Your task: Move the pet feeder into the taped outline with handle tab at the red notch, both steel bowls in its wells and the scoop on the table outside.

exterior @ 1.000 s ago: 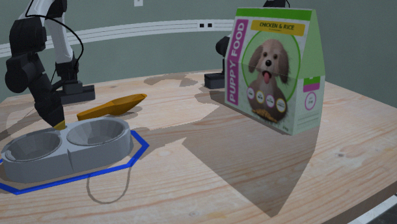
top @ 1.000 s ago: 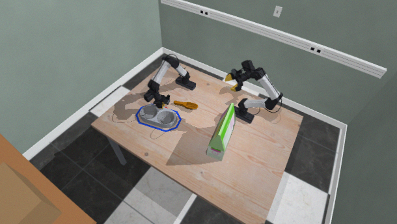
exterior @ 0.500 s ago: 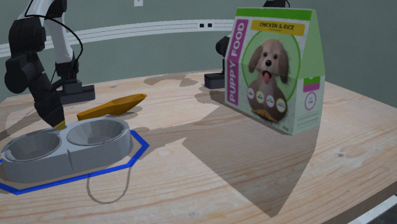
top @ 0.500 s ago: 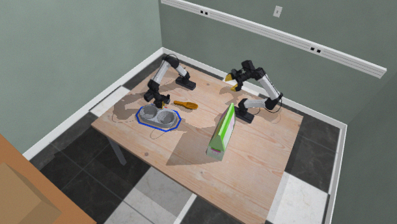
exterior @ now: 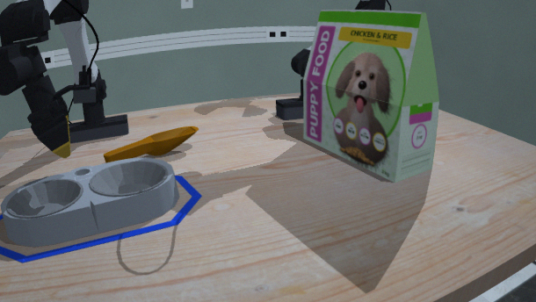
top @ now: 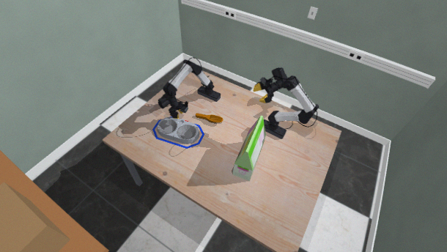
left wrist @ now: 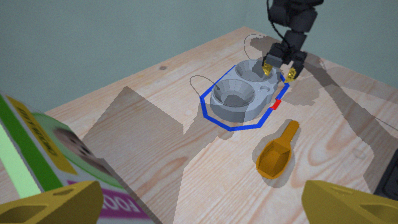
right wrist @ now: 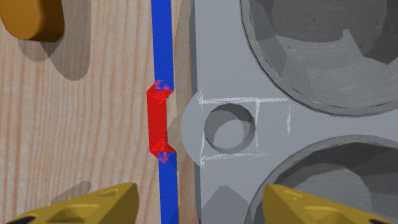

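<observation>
Feeder (top: 177,132) (exterior: 132,215) (left wrist: 244,116) (right wrist: 220,50) is lying by the left end of the desk's (top: 278,205) near edge in the top view, long axis running roughly along that edge, seemingly inside the blue outline (top: 172,142) (exterior: 70,248) (left wrist: 231,129) (right wrist: 163,45). Both bowls (top: 187,132) (exterior: 129,180) (left wrist: 233,94) (right wrist: 325,30) are sitting in their wells; the handle tab (right wrist: 191,127) is pointing at the red notch (top: 187,121) (left wrist: 275,104) (right wrist: 157,122), towards the far edge. Placement is looking nearly finished: the right gripper (top: 179,114) (exterior: 66,151) (left wrist: 275,79) (right wrist: 200,193) is hovering beside it, fingers partly spread, holding nothing. Next is probably calling for a clean retreat. Farther in, the scoop (top: 210,118) (exterior: 154,144) (left wrist: 276,155) (right wrist: 35,20) is resting outside the tape. Towards the far edge, the left gripper (top: 260,94) (left wrist: 202,189) is hanging wide, gripping nothing.
</observation>
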`<state>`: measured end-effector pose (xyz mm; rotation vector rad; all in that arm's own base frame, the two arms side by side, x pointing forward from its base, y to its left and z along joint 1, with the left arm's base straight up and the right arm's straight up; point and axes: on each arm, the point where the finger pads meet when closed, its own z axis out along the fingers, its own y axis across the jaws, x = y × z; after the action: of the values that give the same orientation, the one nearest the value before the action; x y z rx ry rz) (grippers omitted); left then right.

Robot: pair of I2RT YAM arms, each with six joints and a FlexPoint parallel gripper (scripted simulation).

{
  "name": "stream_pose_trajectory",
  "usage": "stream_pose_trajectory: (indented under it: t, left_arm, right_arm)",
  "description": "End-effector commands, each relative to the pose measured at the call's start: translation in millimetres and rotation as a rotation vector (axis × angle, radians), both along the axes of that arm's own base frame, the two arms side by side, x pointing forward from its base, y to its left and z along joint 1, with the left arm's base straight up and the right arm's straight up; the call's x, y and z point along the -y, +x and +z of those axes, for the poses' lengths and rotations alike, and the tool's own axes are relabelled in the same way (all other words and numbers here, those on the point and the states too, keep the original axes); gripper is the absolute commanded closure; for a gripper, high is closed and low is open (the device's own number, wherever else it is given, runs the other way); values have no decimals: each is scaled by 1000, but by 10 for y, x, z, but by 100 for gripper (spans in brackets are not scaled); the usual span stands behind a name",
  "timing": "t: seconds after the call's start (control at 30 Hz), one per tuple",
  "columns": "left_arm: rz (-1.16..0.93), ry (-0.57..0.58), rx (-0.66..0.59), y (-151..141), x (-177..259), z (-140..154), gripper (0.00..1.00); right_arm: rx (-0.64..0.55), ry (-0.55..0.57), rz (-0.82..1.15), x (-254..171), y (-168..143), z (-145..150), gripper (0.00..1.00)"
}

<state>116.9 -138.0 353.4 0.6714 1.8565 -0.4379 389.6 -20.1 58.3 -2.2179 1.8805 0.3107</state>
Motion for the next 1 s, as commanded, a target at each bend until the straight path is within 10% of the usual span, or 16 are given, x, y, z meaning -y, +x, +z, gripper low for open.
stream_pose_trajectory:
  t: [0.0, 0.6, 0.97]
  left_arm:
    - [2, -31, 0, -5, 28, 106, 0]
    - [2, -31, 0, -5, 28, 106, 0]
    - [2, -31, 0, -5, 28, 106, 0]
  right_arm:
    - [40, 28, -152, -1, 78, 329, 39]
    - [47, 138, -893, 47, -53, 624, 39]
    - [40, 141, -923, 6, -140, 655, 39]
